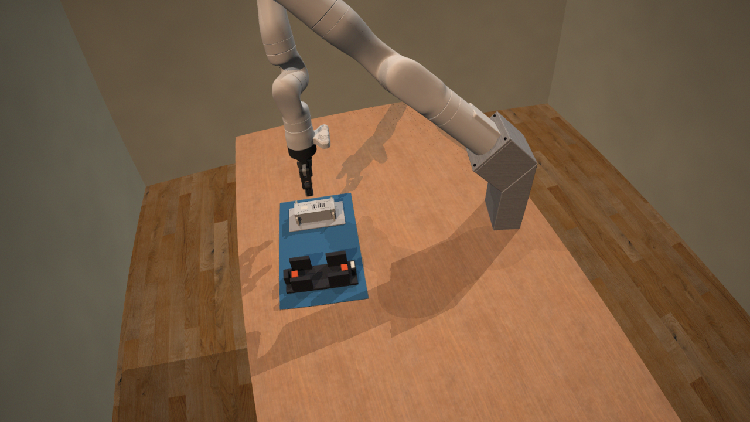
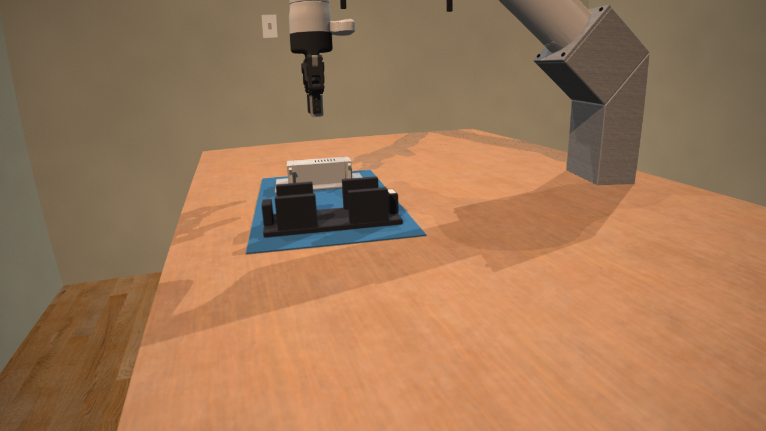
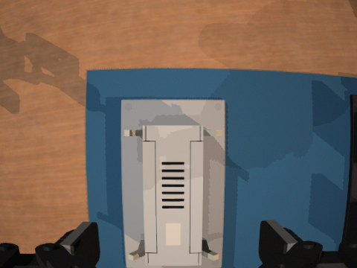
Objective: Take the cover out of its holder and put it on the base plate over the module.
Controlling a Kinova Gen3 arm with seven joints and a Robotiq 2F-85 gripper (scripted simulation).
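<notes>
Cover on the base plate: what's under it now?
The cover sits on the grey base plate, whose margin shows around it on the blue mat. The module beneath is hidden. The open tool hangs above, empty.

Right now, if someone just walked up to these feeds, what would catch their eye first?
Probably the hand, open and hanging well above the blue mat with nothing in it. Below it, the pale cover sits on the grey base plate at the mat's far end. The black holder at the near end stands vacant.
</notes>
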